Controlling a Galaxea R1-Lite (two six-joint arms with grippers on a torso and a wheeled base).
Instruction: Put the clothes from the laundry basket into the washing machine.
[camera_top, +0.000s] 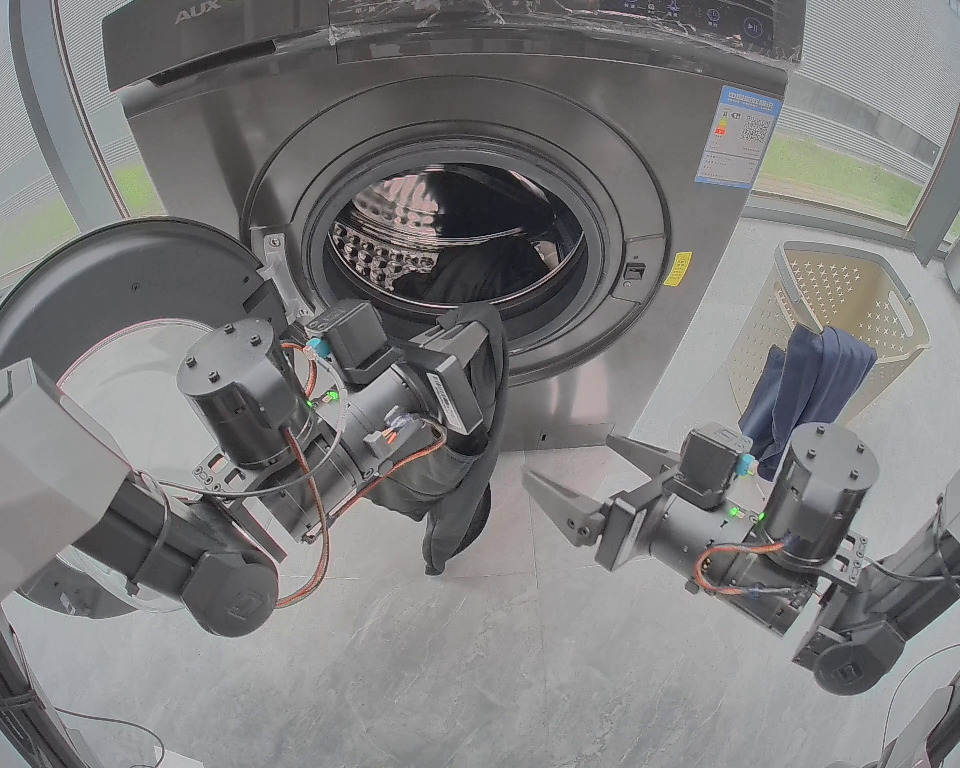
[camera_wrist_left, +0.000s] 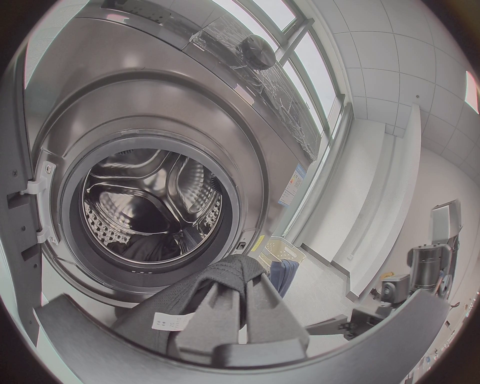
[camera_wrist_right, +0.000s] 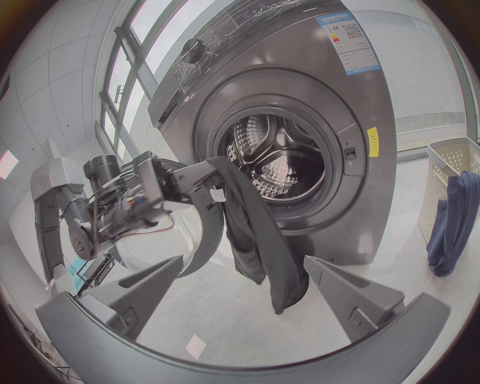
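Observation:
My left gripper (camera_top: 478, 338) is shut on a black garment (camera_top: 460, 490), held just in front of the lower rim of the washing machine's round opening (camera_top: 455, 245). The black garment (camera_wrist_right: 260, 240) hangs down from the fingers toward the floor; its white label (camera_wrist_left: 172, 321) shows beside the fingers (camera_wrist_left: 270, 310). More dark clothing (camera_top: 480, 265) lies inside the drum. My right gripper (camera_top: 585, 480) is open and holds nothing, low over the floor in front of the machine's lower right side. A beige laundry basket (camera_top: 850, 300) stands at the right with a navy garment (camera_top: 810, 385) draped over its front rim.
The machine's door (camera_top: 120, 290) is swung open on the left, behind my left arm. Grey tiled floor (camera_top: 520, 660) lies free in front of the machine. Windows run behind the machine and the basket.

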